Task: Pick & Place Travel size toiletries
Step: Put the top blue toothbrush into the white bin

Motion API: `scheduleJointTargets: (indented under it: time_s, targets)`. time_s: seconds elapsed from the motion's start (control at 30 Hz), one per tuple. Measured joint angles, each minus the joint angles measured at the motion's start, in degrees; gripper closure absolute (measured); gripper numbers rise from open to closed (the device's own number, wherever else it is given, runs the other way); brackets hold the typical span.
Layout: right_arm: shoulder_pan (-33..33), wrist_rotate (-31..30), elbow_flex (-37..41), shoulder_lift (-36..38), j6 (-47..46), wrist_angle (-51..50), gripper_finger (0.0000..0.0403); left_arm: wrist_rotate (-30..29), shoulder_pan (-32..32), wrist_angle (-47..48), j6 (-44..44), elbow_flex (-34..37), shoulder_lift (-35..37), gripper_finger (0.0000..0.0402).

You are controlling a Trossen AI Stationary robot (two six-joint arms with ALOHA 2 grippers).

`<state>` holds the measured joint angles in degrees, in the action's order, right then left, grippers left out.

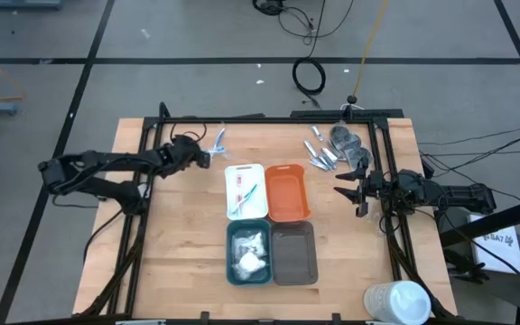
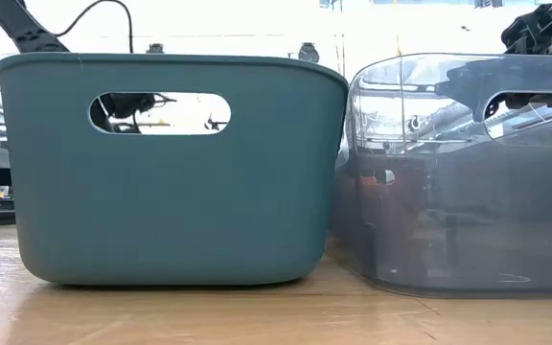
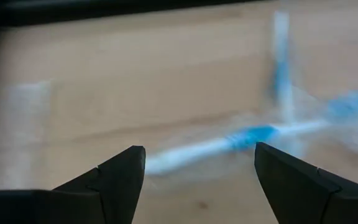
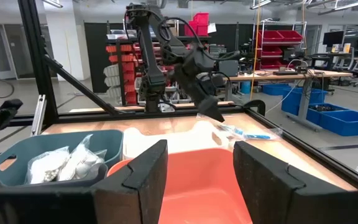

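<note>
We note the left gripper (image 3: 194, 180), jaws spread, over the far-left blue sticks (image 3: 229, 142) to straddle one; the right gripper (image 4: 194, 180), jaws parted and empty, waits right of the orange tray (image 4: 197, 180).

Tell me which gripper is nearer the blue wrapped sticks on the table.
Left. The left gripper hangs open right beside the blue sticks; the right gripper is across the table, beyond the orange tray.

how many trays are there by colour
white tray: 1
orange tray: 1
teal tray: 1
grey tray: 1
total: 4
</note>
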<state>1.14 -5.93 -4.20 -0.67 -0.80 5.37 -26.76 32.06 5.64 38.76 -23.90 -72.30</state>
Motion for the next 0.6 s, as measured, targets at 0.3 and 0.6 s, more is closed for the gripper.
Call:
scheduleJointTargets:
  time_s: [0.3,0.6]
  targets:
    - [0.0,0.0,0.01,0.0,-0.01,0.02,0.0229,7.44,1.64,-10.16,-21.69,0.0,-2.71,0.0118]
    - [0.0,0.0,0.01,0.0,-0.01,0.02,0.0231,12.26,3.83,-7.2,-24.57,0.0,-2.71,0.0142]
